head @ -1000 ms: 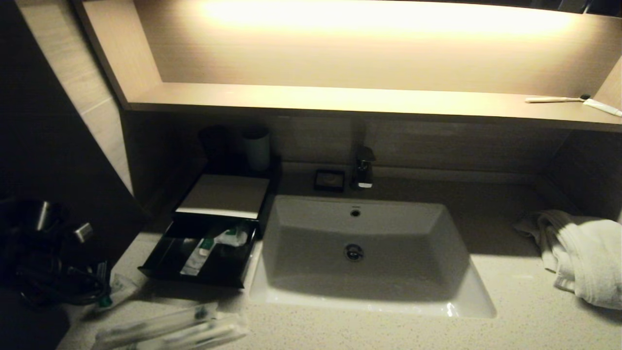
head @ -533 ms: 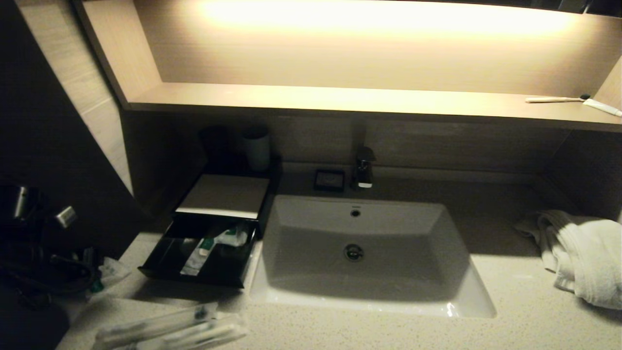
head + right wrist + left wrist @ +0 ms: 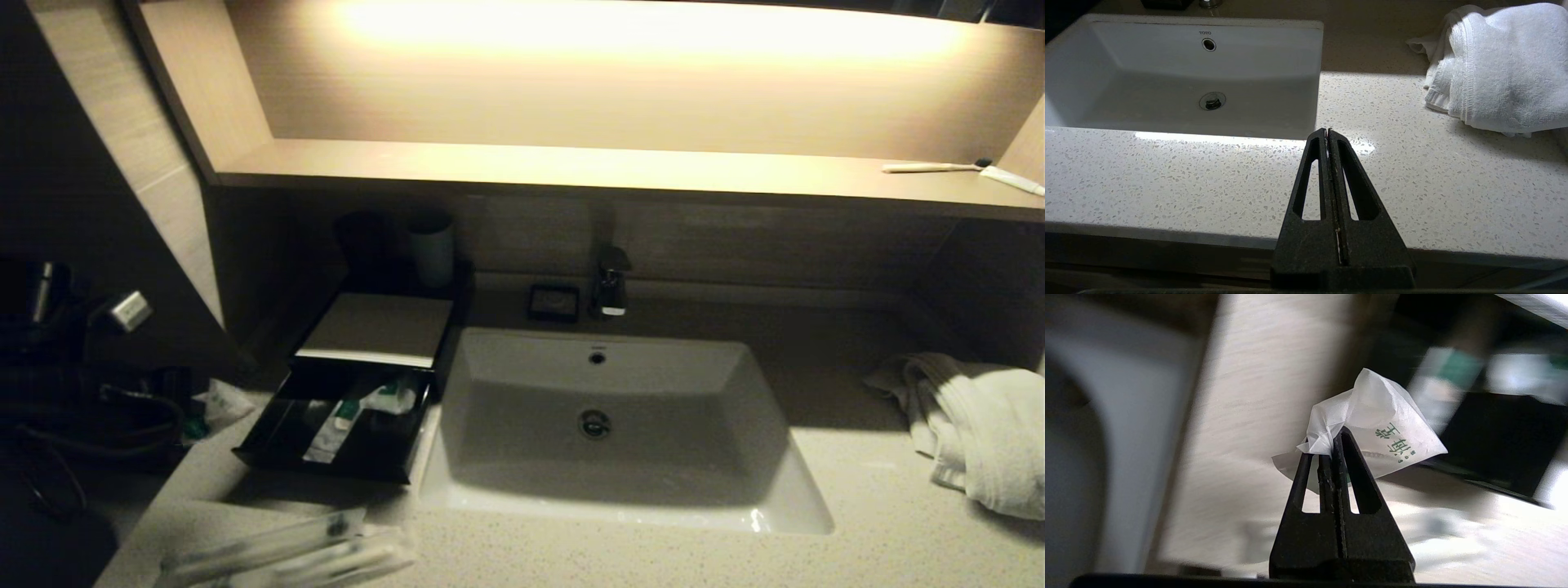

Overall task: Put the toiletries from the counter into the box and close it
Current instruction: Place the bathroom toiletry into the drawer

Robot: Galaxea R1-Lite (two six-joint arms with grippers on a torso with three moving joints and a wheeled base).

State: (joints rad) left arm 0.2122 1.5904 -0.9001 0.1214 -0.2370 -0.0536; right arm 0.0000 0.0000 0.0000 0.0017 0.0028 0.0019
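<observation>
My left gripper point(image 3: 192, 408) is at the far left, above the counter point(image 3: 816, 563) and just left of the black box point(image 3: 371, 331). It is shut on a white sachet point(image 3: 224, 403) with green marks, also seen in the left wrist view point(image 3: 1384, 437) pinched at the fingertips point(image 3: 1337, 441). The box's drawer point(image 3: 335, 433) is pulled out and holds a few wrapped toiletries point(image 3: 363, 408). Long wrapped sticks point(image 3: 277, 551) lie on the counter's front left. My right gripper point(image 3: 1327, 130) is shut and empty, parked over the counter's front edge, out of the head view.
A white basin point(image 3: 612, 425) sits right of the box, with a tap point(image 3: 611, 282) and a small black dish point(image 3: 553, 302) behind it. A pale cup point(image 3: 431, 245) stands behind the box. A white towel point(image 3: 971, 425) lies at the right. A toothbrush and tube point(image 3: 963, 170) lie on the lit shelf.
My left gripper has lifted the sachet off the counter and carried it up and right, toward the open drawer. The right arm has not moved.
</observation>
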